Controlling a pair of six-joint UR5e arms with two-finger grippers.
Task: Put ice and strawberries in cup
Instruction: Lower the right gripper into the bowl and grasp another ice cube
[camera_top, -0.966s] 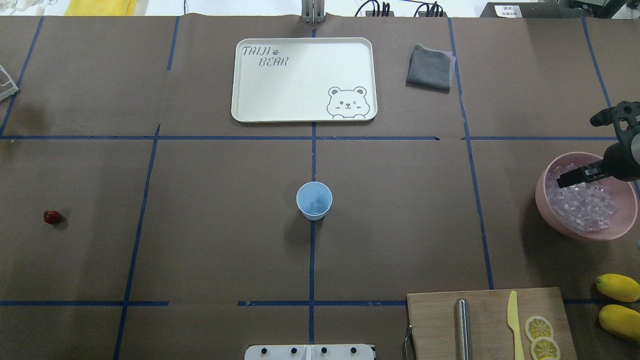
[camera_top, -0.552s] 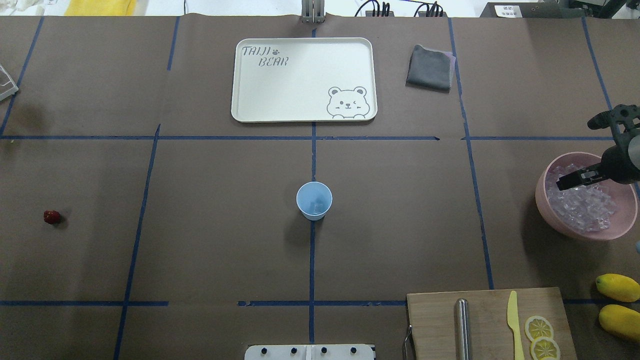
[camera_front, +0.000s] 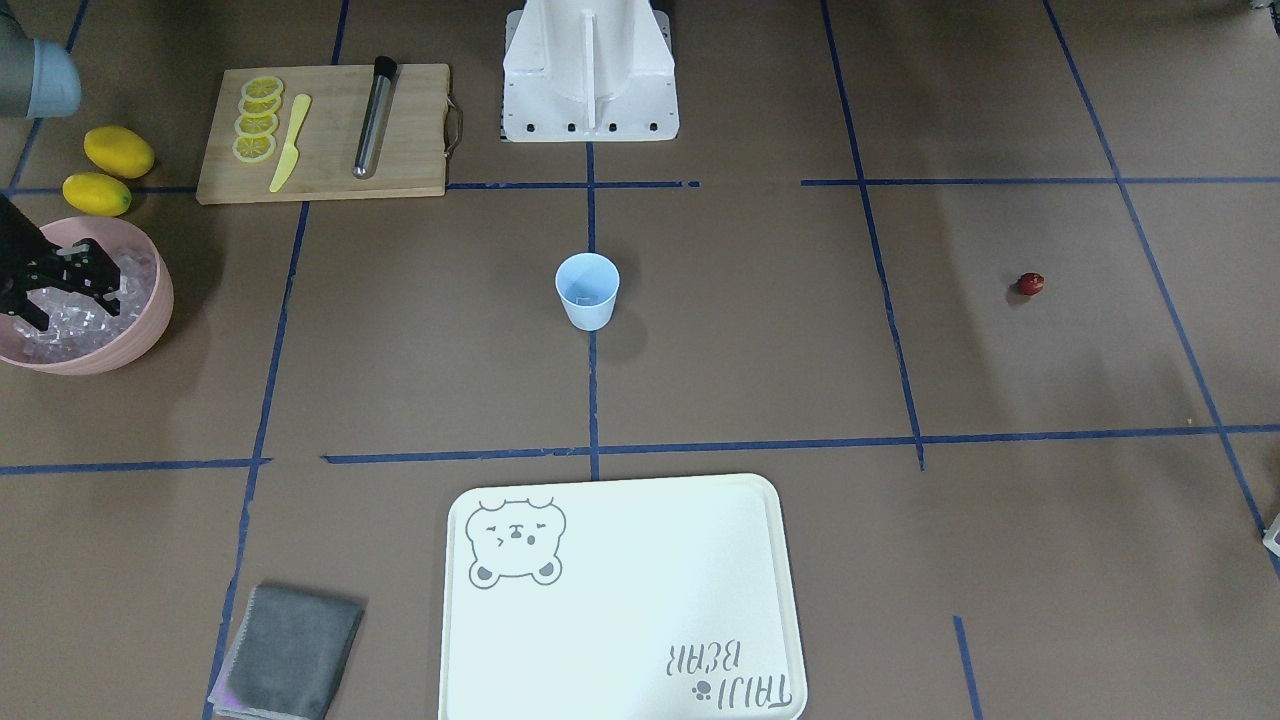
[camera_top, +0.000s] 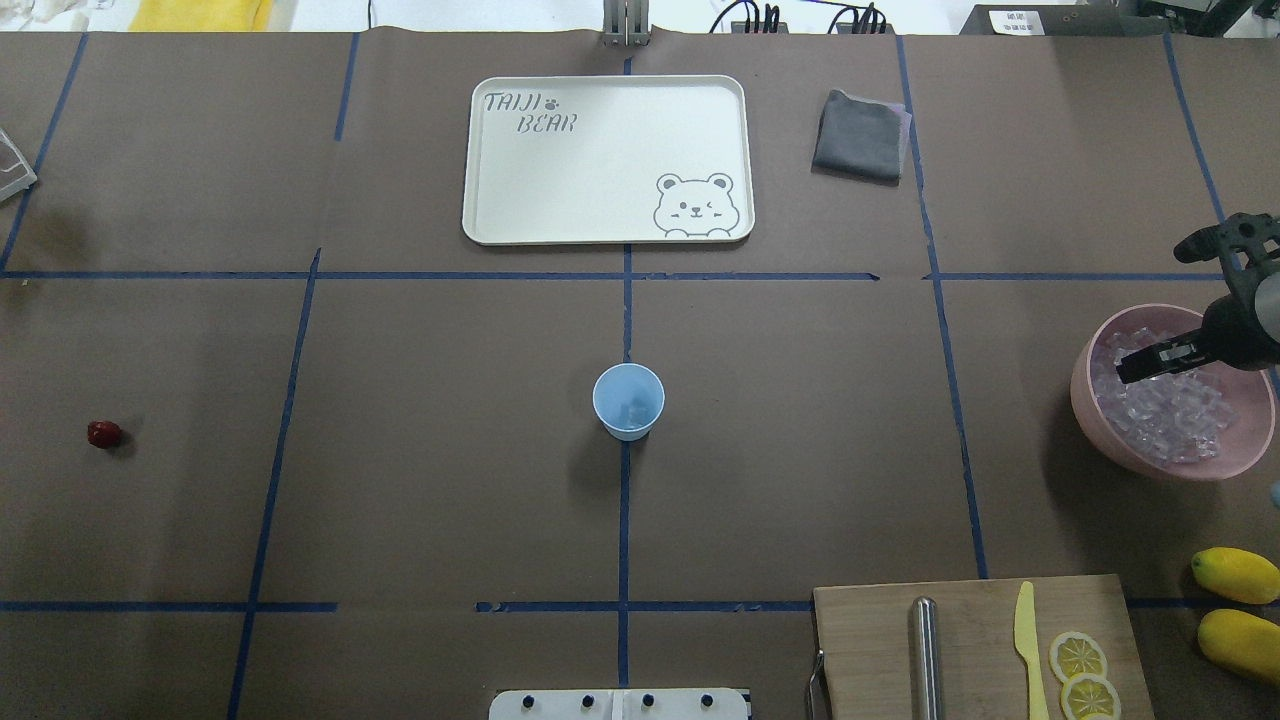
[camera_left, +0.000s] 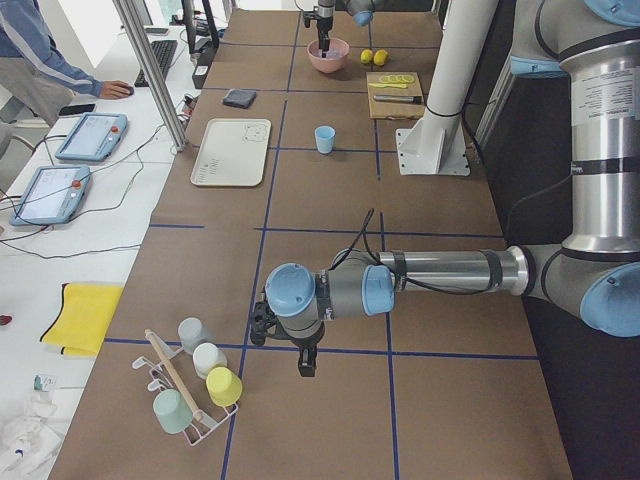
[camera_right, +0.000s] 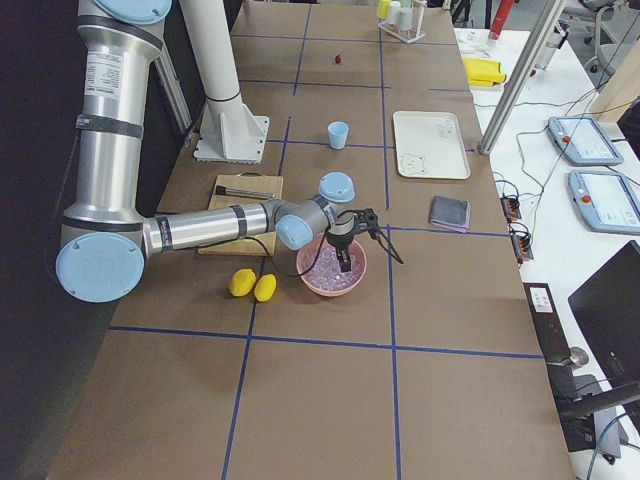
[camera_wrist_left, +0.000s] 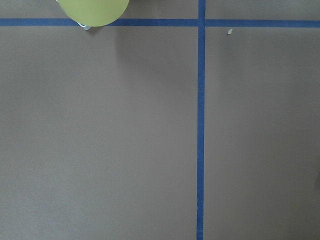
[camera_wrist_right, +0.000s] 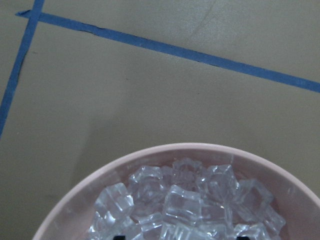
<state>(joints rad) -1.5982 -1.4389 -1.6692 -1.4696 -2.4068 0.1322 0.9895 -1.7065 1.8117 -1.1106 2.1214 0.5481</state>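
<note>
The pale blue cup (camera_top: 628, 400) stands upright at the table's middle, also in the front view (camera_front: 587, 290); clear bits show at its bottom. The ice (camera_top: 1165, 420) fills a pink bowl (camera_top: 1085, 395) at the right edge. My right gripper (camera_top: 1125, 368) hangs just above the ice, open and empty; its two dark tips stand wide apart at the bottom of the right wrist view, over the ice (camera_wrist_right: 185, 200). The dark red strawberry (camera_top: 104, 433) lies alone far left. My left gripper (camera_left: 305, 365) shows only in the exterior left view; I cannot tell if it is open.
A white bear tray (camera_top: 605, 160) and a grey cloth (camera_top: 858, 135) lie at the back. A cutting board (camera_top: 870, 640) with a metal rod, yellow knife and lemon slices sits front right, with two lemons (camera_top: 1235, 575) beside it. A cup rack (camera_left: 190, 390) stands near my left arm.
My right gripper has sunk slightly toward the ice in the pink bowl. The cup and the strawberry have not moved.
</note>
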